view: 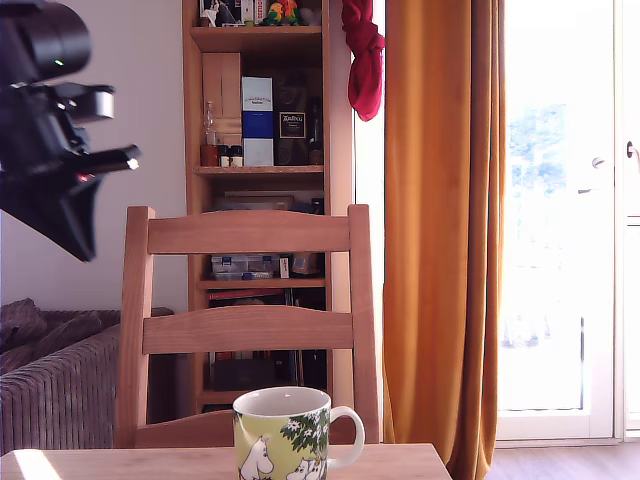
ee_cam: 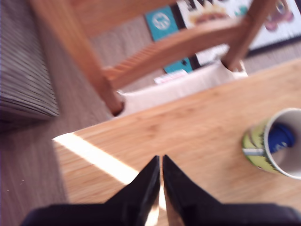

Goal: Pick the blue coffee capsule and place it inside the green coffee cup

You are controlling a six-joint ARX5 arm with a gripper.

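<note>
the green coffee cup stands on the table, near its far edge, toward the exterior view's right end. the blue coffee capsule lies inside the cup. a chair stands just behind the far edge, directly behind the cup. behind the chair a bookshelf; a curtain to its right in the exterior view, a sofa to its left. the gripper hangs above the table, well apart from the cup.
</note>
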